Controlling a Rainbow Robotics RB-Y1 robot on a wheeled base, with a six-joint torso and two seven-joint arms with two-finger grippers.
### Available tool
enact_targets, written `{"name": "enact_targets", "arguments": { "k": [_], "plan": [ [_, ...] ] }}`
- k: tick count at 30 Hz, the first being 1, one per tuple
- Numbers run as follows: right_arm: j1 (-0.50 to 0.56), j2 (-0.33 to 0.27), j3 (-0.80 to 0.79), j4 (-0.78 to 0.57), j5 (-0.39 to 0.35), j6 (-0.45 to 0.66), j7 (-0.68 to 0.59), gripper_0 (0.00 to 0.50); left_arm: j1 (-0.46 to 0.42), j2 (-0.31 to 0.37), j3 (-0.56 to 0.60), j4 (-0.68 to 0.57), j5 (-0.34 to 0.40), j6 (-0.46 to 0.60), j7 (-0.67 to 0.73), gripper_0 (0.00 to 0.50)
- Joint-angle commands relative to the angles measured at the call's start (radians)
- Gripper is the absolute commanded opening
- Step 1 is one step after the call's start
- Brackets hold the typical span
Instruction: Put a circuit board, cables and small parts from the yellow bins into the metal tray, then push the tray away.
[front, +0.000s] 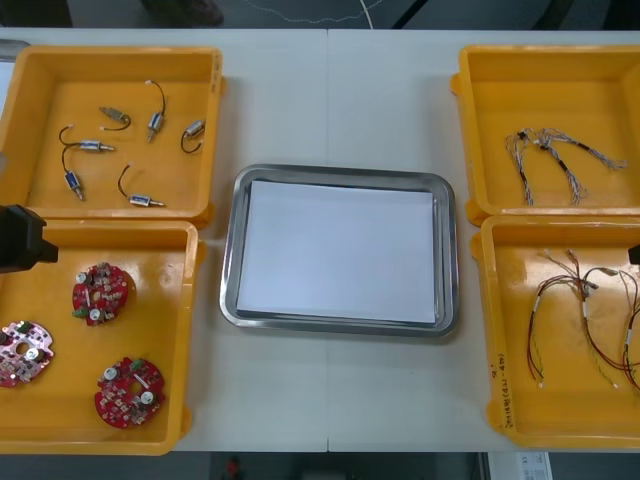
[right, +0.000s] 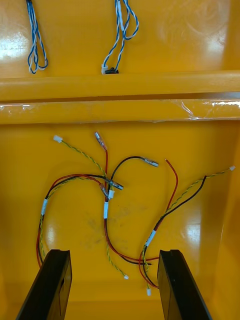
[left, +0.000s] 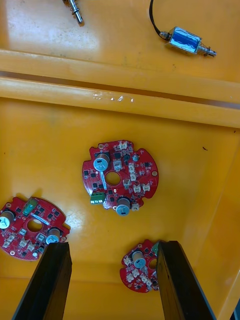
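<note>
Now the left claw (left: 114, 245) hovers, spread wide, over round red circuit boards (left: 132, 172). The right claw (right: 114, 252), spread too, hangs above red-and-yellow cables (right: 106, 210).

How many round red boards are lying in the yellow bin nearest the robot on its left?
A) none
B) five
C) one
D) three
D: the near-left yellow bin holds one circuit board, a second and a third, below the open left gripper.

A light table (front: 290, 100) with a centre seam, dark floor (front: 100, 12) beyond its far edge
</note>
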Motion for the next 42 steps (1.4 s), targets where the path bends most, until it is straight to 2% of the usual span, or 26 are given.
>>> {"name": "enact_targets", "arguments": {
  "k": [1,31,35,38,39,42],
  "plan": [
    [-0.022,-0.039,0.012,-0.008,-0.008,0.003,-0.028,0.5,0.015,0.043,0.031,-0.027,0.008,0.006,-0.086,0.5],
    [-0.022,-0.039,0.012,-0.008,-0.008,0.003,-0.028,0.5,0.015,0.043,0.031,-0.027,0.008,0.006,-0.086,0.5],
    [-0.016,-0.068,0.006,0.015,0.0,0.003,-0.025,0.5,0.015,0.043,0.031,-0.027,0.008,0.006,-0.086,0.5],
    [-0.005,-0.066,0.001,0.016,0.009,0.003,-0.013,0.5,0.015,0.043,0.031,-0.027,0.008,0.006,-0.086,0.5],
    [-0.002,-0.065,0.0,0.016,0.009,0.003,-0.013,0.5,0.039,0.012,0.007,-0.01,0.011,0.006,-0.084,0.5],
    [0.024,-0.063,-0.007,0.016,0.005,0.003,-0.005,0.5,0.036,0.004,0.007,-0.01,0.011,0.006,-0.083,0.5]
  ]
}}
